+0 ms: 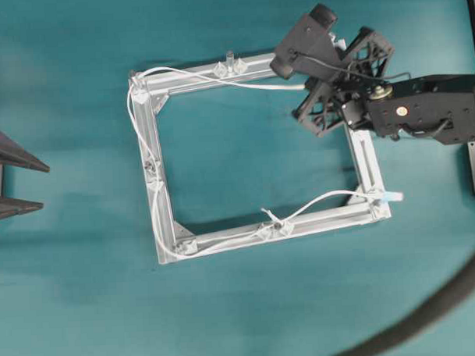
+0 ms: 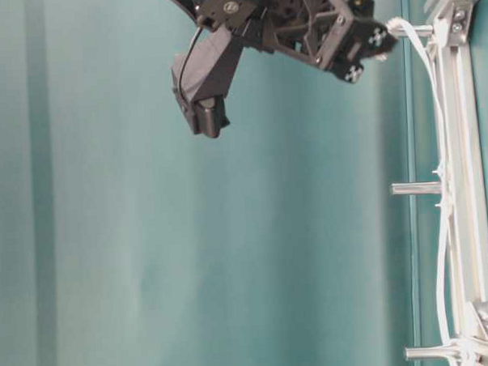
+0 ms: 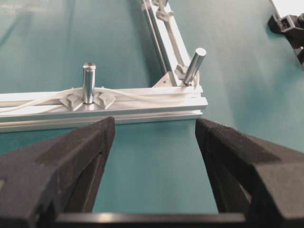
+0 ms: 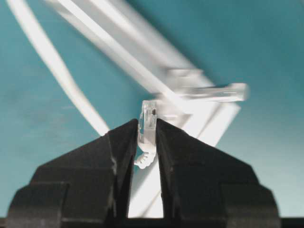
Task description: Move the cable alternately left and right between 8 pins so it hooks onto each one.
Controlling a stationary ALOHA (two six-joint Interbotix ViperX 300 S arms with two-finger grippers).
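**On the frame: cable routed around most of it, plug end pinched by the right gripper**

On the square aluminium frame (image 1: 158,198), the cable (image 1: 218,79) runs pretty much all the way round. In the overhead view one end pokes out past the frame's lower right corner, then the cord loops up over the bottom rail, passes the pins (image 1: 274,223) there and follows the rail to the bottom left corner. From there it goes up the left rail, bends round the top left corner and heads along the top rail past the pins near its middle, off toward the right gripper (image 1: 308,86).

The right wrist view shows the clear plug (image 4: 148,124) clamped between the right gripper's fingers (image 4: 124,142), fingers nearly together on it, with the frame blurred behind.

The left gripper (image 1: 23,185) sits well off to the left of the frame, fingers spread wide with nothing between them. Its wrist camera looks at the left rail, where the cable lies along the rail past one upright pin and reaches a second, tilted pin at the corner.

A thick dark hose (image 1: 437,308) curves across the bottom right of the table.
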